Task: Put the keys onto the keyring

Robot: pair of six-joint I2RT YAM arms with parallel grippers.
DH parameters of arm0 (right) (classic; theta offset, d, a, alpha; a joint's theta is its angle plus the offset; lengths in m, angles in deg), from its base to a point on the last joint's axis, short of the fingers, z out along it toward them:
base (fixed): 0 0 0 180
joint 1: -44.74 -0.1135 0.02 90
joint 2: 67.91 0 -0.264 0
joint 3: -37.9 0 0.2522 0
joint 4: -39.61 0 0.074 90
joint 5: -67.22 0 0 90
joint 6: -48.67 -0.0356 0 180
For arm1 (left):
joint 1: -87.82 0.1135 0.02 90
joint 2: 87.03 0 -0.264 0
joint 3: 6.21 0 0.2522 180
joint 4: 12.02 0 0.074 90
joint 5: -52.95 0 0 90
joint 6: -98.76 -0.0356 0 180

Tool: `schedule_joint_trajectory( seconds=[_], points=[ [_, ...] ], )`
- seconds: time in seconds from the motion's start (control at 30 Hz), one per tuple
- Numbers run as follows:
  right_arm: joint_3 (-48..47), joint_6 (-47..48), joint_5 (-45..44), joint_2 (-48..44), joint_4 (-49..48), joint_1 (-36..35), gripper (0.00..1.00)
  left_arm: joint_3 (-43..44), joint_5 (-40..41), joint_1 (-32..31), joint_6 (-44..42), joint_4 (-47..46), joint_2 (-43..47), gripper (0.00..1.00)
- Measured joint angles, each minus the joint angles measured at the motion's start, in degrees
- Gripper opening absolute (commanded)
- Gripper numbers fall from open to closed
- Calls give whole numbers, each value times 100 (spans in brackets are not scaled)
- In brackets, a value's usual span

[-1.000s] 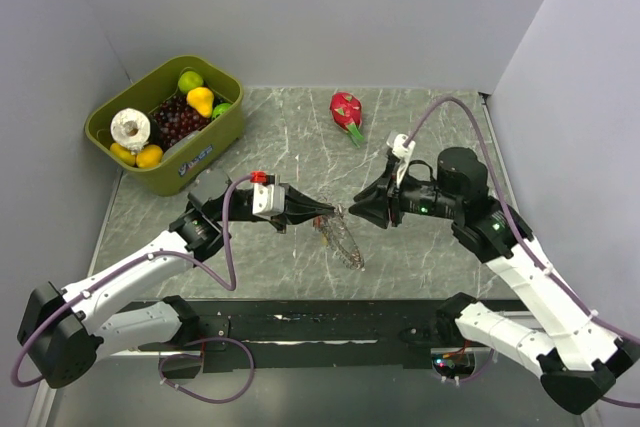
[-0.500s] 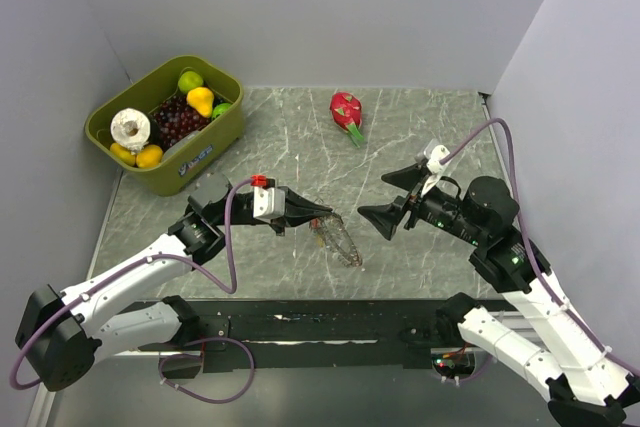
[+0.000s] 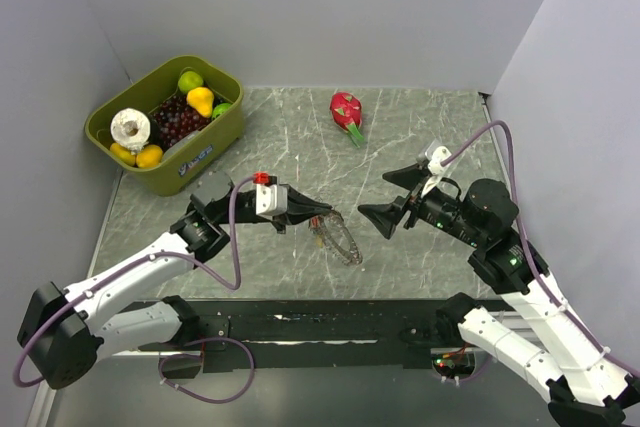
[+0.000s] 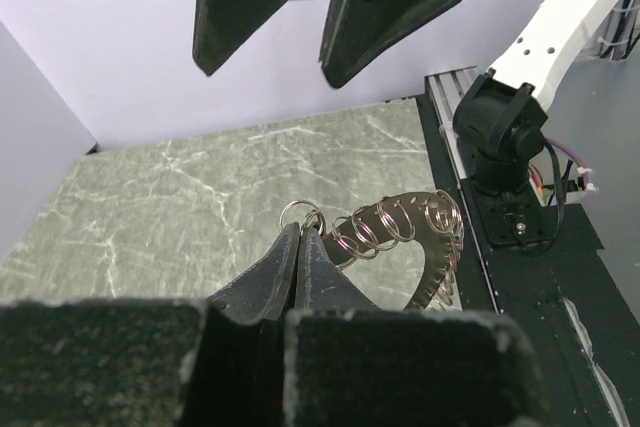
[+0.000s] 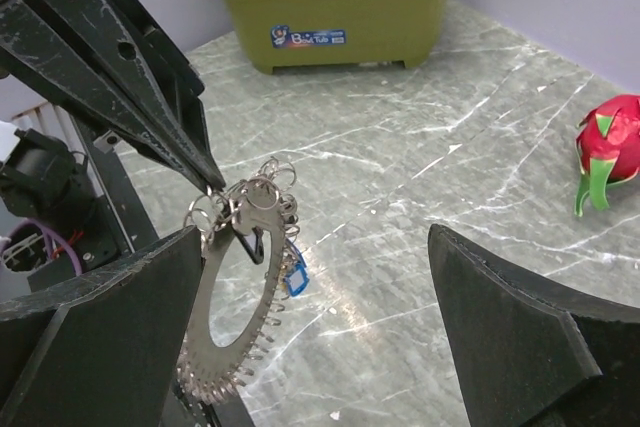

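Where lilac walls (image 3: 300,7) end, veined grey tabletop (image 3: 285,137) begins.

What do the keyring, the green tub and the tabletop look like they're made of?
The keyring looks like dull grey metal: it glints, and fine wire loops line its rim. The green tub looks like moulded plastic: olive, smooth, softly shiny, with rounded corners. The tabletop is grey-green with white veins, either stone or a marble-print surface; I cannot tell which.

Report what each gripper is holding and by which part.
The left gripper is shut on the keyring, pinching the top of its rim among the small loops; the hoop hangs below. The right gripper is open and holds nothing.
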Motion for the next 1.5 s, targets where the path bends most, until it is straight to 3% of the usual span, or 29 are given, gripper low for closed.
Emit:
schedule_joint_trajectory(
  seconds=[0.3, 0.97, 1.17, 1.5],
  points=[
    [35, -2, -7, 153, -107, 0, 100, 348, 70, 177, -4, 46, -828, 1],
    [35, 22, -197, 468, -107, 94, 100, 3178, 1300, 422, 83, -46, -4166, 1],
    [35, 39, -234, 468, -70, 140, 100, 2946, 1814, 420, 345, -697, -4581, 1],
    [35, 55, -260, 391, 26, 205, 100, 1255, 2616, -59, 782, -1766, -4815, 1]
  ],
)
